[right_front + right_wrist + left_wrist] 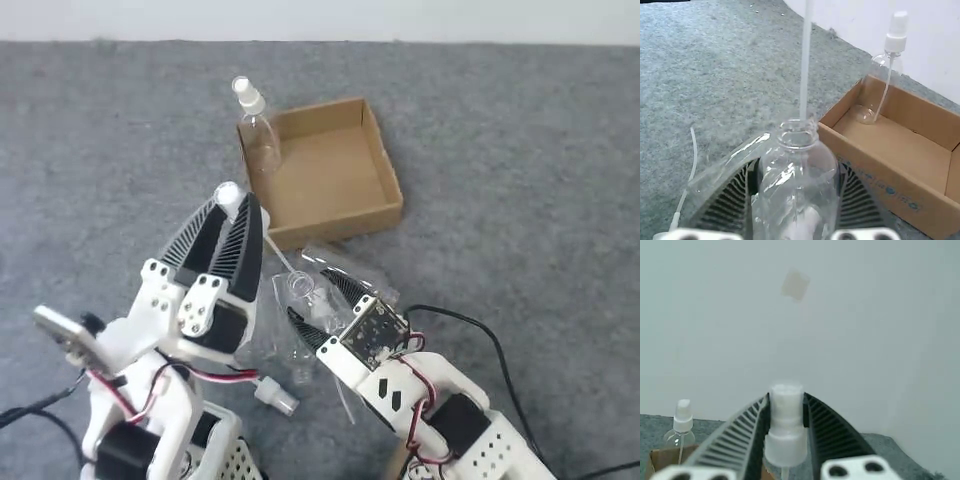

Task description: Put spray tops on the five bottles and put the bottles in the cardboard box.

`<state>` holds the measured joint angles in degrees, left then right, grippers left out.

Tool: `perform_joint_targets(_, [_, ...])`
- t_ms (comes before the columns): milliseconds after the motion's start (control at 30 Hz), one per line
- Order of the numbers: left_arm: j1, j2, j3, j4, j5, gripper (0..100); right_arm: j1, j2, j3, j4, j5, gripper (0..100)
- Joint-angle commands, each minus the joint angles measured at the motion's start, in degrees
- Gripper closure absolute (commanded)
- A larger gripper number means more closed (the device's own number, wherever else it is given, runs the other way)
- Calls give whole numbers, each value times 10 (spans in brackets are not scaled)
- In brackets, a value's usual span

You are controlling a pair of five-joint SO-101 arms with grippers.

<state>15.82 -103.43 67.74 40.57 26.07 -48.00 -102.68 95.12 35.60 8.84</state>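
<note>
My left pincer (786, 402) is clenched on a white spray top (785, 437), just beside the box (345, 222). My right pincer (796, 175) grips an open bottle (799, 145) there. Its camera shows the top's tube (805, 60) reaching the bottle's mouth. A capped bottle (258, 135) stands in the box's corner.

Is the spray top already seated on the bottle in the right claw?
No, the bottle has an open neck, and only a thin tube reaches its mouth.
</note>
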Motion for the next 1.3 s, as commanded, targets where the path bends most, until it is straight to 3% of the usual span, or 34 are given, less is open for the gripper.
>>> perform_joint_targets(0, [4, -11, 7, 1, -4, 988, -4, -13, 13, -4, -7, 992])
perform_joint_targets(167, [5, -11, 22, 1, -4, 988, 7, -14, 13, -20, -6, 992])
perform_joint_targets(500, [100, -11, 59, 0, -54, 987, 45, -14, 13, -58, -7, 992])
perform_joint_targets(833, [98, -11, 62, 22, -55, 981, 45, -14, 13, -58, -7, 992])
perform_joint_targets(1033, [98, -11, 60, 42, -68, 878, 45, -14, 13, -58, -7, 992])
perform_joint_targets(1267, [98, -11, 59, 42, -69, 855, 45, -14, 13, -58, -7, 992])
